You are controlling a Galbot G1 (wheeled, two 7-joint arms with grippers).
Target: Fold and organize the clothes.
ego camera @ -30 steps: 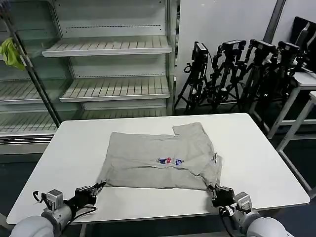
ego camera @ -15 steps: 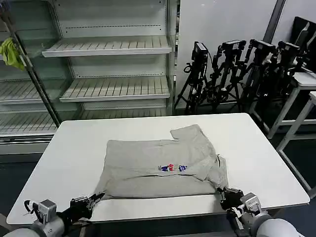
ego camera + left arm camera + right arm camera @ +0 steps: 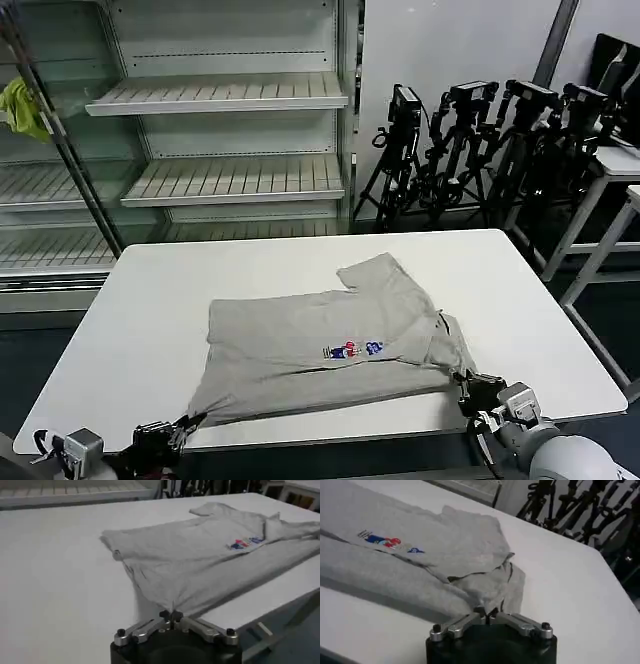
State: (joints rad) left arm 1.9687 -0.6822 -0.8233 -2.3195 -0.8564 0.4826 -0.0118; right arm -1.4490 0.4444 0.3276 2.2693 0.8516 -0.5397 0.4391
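T-shirt point(image 3: 330, 345) dragged nearer, both claws clamped

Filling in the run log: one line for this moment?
left pincer: shut on T-shirt near-left corner | right pincer: shut on near-right corner | shirt: half-folded on table

white table point(image 3: 140, 330), bare metal shelving point(image 3: 220, 95) behind, black tripods point(image 3: 480, 140) against white wall point(image 3: 450, 50)

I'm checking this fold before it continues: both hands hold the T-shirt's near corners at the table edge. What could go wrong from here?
1. The T-shirt is already bunched near the right hand, so creases may get folded in.
2. The left hand pinches only a small corner, which might slip.
3. Its near hem sits at the table edge and could drag off.
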